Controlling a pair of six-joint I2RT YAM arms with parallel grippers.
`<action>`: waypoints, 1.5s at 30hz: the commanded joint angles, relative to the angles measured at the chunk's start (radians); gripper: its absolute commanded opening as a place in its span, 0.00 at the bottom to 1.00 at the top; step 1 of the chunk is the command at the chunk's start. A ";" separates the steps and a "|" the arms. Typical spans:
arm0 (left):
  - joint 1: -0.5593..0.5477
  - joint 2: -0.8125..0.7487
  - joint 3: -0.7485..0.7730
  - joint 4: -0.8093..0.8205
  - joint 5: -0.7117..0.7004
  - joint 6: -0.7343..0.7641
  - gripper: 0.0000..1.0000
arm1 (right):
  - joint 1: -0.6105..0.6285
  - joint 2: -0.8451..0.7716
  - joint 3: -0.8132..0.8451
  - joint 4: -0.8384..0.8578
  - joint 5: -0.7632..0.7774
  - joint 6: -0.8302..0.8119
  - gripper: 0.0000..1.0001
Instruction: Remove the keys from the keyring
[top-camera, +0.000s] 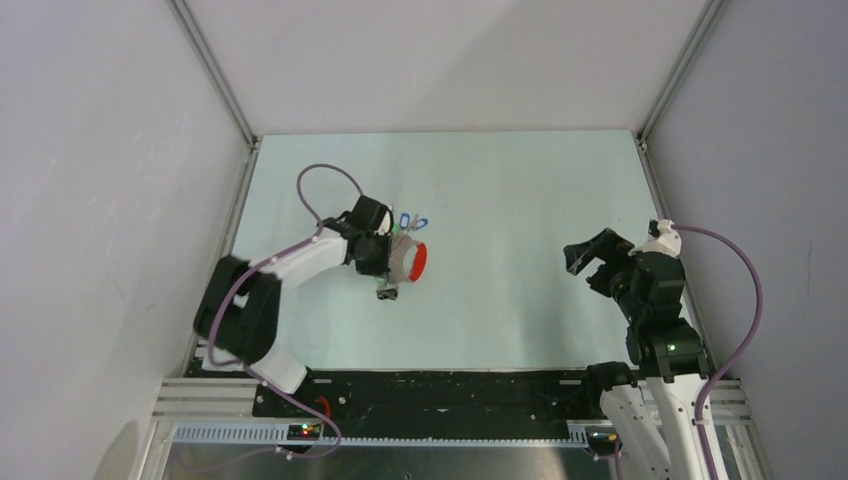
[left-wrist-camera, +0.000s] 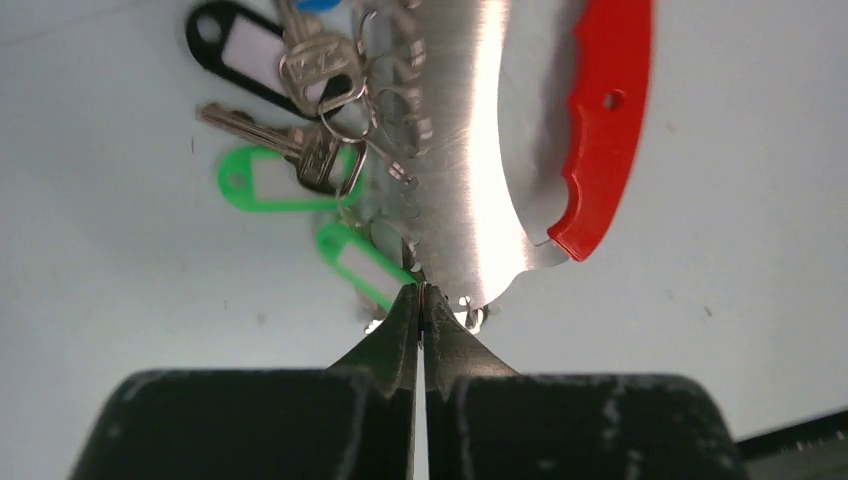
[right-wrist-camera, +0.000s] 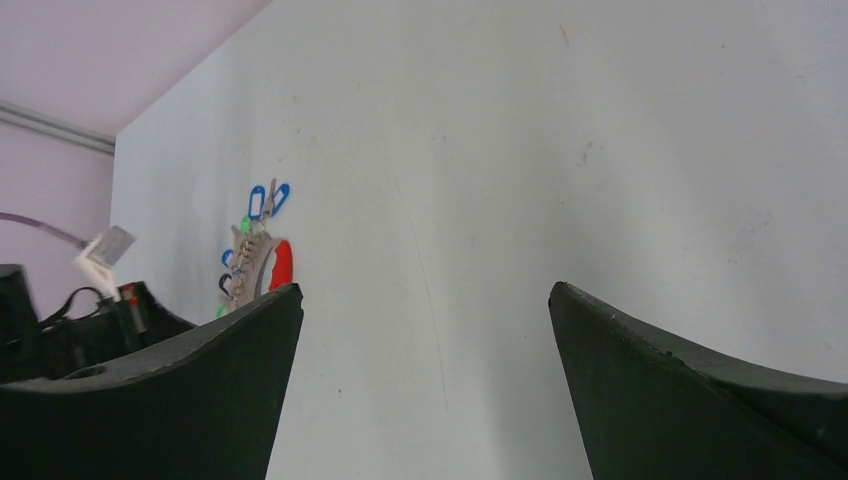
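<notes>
Left pincer closed, tips meeting the keyring at its silver edge.

Soft, even light leaves barely a shadow, but white glare streaks the steel of the keyring, and the left gripper just below it looks blurred.
</notes>
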 joint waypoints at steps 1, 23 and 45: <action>-0.048 -0.246 -0.012 -0.011 0.001 -0.023 0.00 | 0.006 0.037 0.014 0.028 -0.102 -0.025 1.00; -0.193 -0.453 0.188 -0.036 0.146 -0.058 0.00 | 0.699 0.346 -0.067 0.538 -0.153 -0.483 0.87; -0.265 -0.531 0.310 -0.088 0.159 -0.004 0.00 | 0.840 0.558 -0.045 0.922 -0.092 -0.841 0.53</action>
